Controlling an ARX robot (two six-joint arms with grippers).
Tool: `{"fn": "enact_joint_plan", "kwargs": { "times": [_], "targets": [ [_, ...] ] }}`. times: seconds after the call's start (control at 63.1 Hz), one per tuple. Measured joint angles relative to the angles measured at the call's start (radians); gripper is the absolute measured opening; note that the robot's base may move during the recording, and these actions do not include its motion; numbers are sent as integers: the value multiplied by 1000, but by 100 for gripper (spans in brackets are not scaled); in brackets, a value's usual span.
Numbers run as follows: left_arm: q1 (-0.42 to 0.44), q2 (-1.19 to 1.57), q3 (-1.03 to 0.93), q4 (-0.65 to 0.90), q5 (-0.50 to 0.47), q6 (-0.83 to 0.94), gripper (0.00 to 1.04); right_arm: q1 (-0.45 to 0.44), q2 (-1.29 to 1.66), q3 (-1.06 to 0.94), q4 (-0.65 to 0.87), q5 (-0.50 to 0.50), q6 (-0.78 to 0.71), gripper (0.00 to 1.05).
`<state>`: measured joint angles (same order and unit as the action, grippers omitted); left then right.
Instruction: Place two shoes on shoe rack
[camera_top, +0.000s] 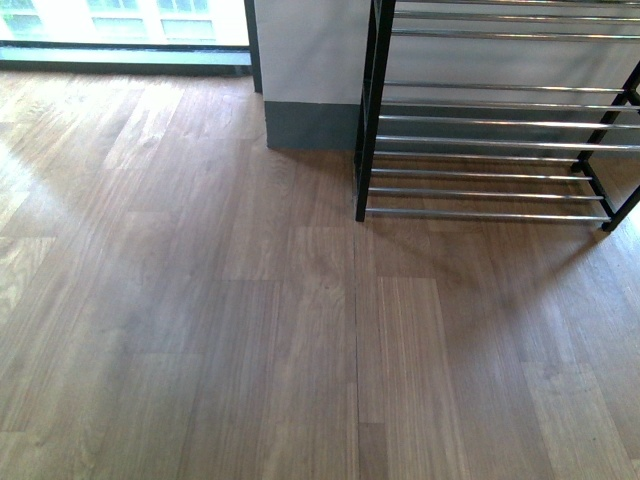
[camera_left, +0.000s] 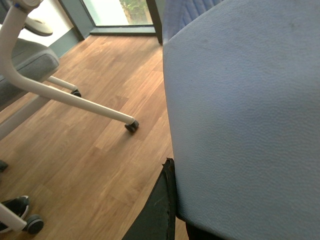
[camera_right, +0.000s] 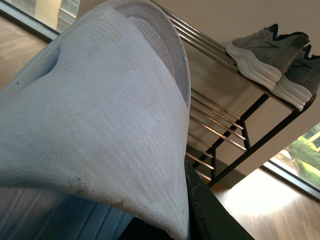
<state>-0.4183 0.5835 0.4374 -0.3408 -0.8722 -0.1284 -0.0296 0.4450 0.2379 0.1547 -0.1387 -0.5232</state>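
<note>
The left gripper shows only one black finger at the bottom centre of its wrist view. That finger is pressed against the edge of a pale blue rubber slide that fills the right half of the frame. The opposite finger is hidden, so it probably has the slide pinched, judging from the slide hanging clear of the brown wood-plank floor. The white wheeled legs of an office chair cross the upper left of that frame. The right gripper reads the same way: one dark finger at the bottom centre lies along a second pale blue slide, whose broad strap covers the left of the frame. Beyond it, in the upper right, the shoe rack of chrome bars in a black frame carries a pair of grey knit sneakers with white soles on its top tier. In the front view the rack's lower tiers sit bare in the upper right, with neither arm in sight. The step in hand looks like the carry, with both slides lifted and neither yet placed. Next, each arm must reach forward to a free tier and level its slide sole-down. The slide should span at least two bars so it cannot slip between them before the fingers part.
</note>
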Motion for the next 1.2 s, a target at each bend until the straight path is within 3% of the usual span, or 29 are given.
{"fn": "enact_joint_plan", "kwargs": {
  "times": [1.204],
  "targets": [
    [0,4,-3,0,0,0,2,-1,2,-2,-1,-3,0,1]
  ]
}}
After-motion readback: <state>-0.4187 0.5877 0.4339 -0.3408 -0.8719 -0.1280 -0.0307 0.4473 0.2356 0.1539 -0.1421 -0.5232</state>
